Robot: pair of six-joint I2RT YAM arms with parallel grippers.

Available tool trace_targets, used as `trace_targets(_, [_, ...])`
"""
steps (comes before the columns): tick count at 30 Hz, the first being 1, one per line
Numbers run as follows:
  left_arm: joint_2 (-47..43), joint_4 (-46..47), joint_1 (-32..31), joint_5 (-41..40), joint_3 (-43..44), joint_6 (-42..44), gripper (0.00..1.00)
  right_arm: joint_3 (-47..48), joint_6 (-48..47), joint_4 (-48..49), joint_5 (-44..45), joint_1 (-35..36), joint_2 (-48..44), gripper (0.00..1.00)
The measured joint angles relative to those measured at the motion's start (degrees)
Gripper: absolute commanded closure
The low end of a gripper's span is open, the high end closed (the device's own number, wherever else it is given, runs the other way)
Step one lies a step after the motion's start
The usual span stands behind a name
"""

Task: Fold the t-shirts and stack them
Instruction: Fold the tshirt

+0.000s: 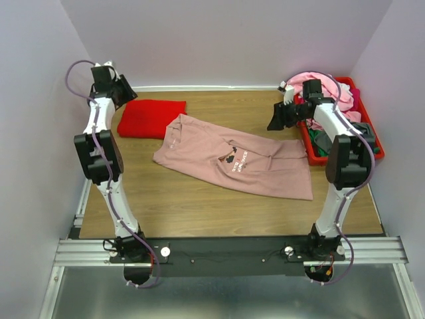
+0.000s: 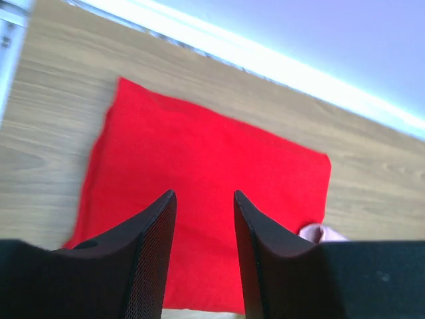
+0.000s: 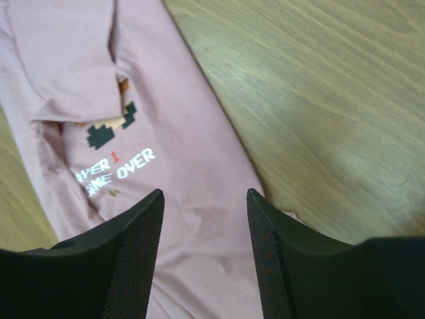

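A dusty-pink t-shirt [image 1: 265, 169] lies partly folded at a slant across the middle of a wooden worktop [image 1: 199, 206], its small dark print facing up. A red t-shirt [image 1: 151, 118], folded into a rectangle, sits at the far left, just beside the pink one. The left claw [image 2: 202, 199] hangs spread above the red shirt. The right claw [image 3: 202, 196] hangs spread above the pink shirt. Neither grips anything. A red bin [image 1: 378, 154] of clothes stands at the far right.

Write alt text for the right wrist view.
A dusty-pink t-shirt with a pixel-style print and white lettering lies partly folded on a wooden table. The right hand fills the foreground, fingers apart, holding nothing.
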Motion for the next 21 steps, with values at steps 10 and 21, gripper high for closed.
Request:
trace_targets(10, [5.86, -7.17, -6.40, -3.54, 1.75, 3.37, 0.68, -2.91, 0.28, 0.28, -4.90, 0.00, -2.36, 0.40])
trace_targets(21, [13.84, -15.39, -6.54, -10.97, 7.37, 3.91, 0.75, -3.58, 0.28, 0.31, -6.38, 0.00, -2.43, 0.39])
